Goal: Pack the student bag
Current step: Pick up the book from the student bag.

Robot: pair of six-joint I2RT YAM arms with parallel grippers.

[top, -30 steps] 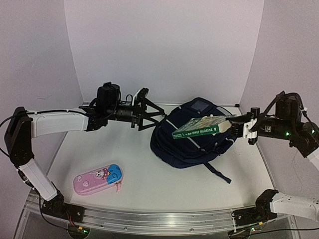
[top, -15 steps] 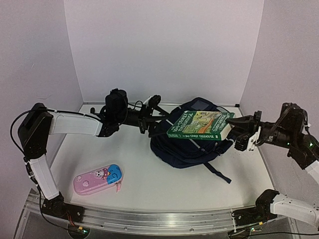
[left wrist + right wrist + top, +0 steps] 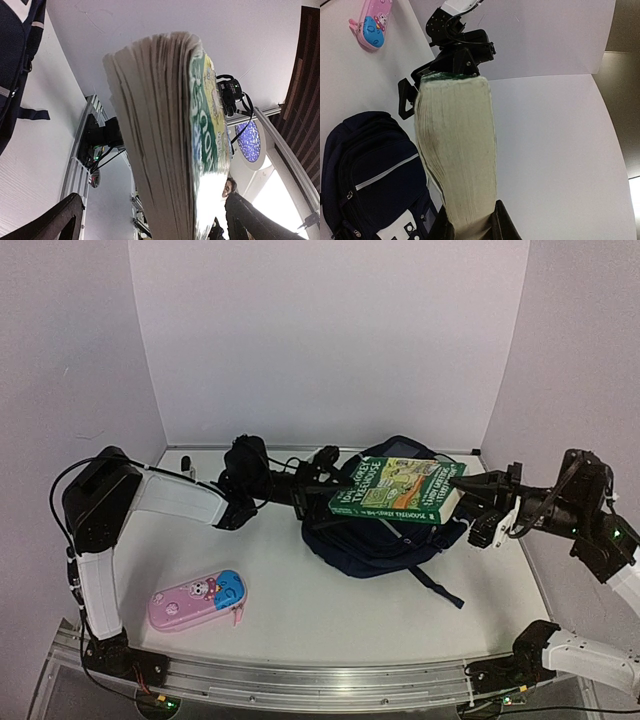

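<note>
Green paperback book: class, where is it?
Top view, right of centre: the green paperback book sits in the right claw above the navy-blue fabric backpack, open left claw at its other end.

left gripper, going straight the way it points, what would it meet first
Most likely the green paperback book that the right gripper holds above the student bag; its page edge sits dead ahead of the left gripper, depth unclear.

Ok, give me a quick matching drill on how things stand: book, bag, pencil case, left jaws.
Things:
1. book
2. student bag
3. pencil case
4. left jaws

States:
A. wide open, at the book's free end
B. lying on the near left part of the table
C. clamped in the right jaws, raised above the bag
D. lying on the table beneath the book

Pairs: 1-C, 2-D, 3-B, 4-A
</note>
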